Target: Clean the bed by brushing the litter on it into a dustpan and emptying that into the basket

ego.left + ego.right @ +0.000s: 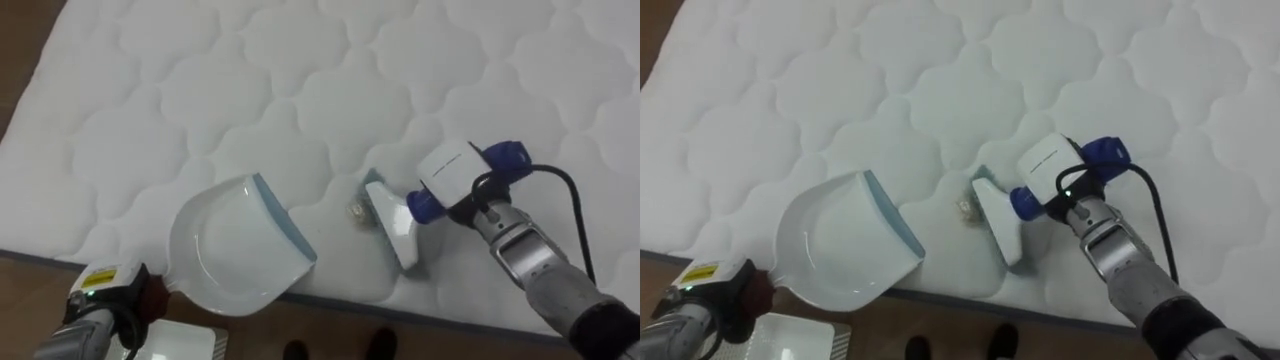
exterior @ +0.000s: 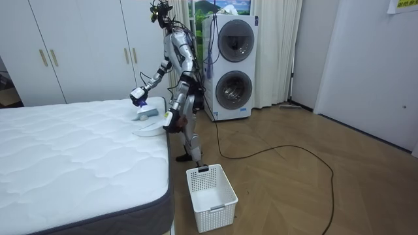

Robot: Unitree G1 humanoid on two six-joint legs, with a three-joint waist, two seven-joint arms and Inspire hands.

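1. The right hand (image 1: pixel 462 190) is closed around the blue handle of the brush (image 1: pixel 395 228). The white brush head rests on the mattress (image 1: pixel 300 60).
2. A small scrap (image 1: pixel 357 210) lies just beside the brush head, between it and the dustpan (image 1: pixel 235 250).
3. The left hand (image 1: pixel 110 300) is closed around the dustpan's handle.

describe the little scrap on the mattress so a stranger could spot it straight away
On the white quilted mattress, go to the edge nearest the robot, where a white dustpan with a blue lip rests beside a white brush head. The scrap sits in the gap between them: tiny, crumpled and tan, unlike the smooth white tools either side.
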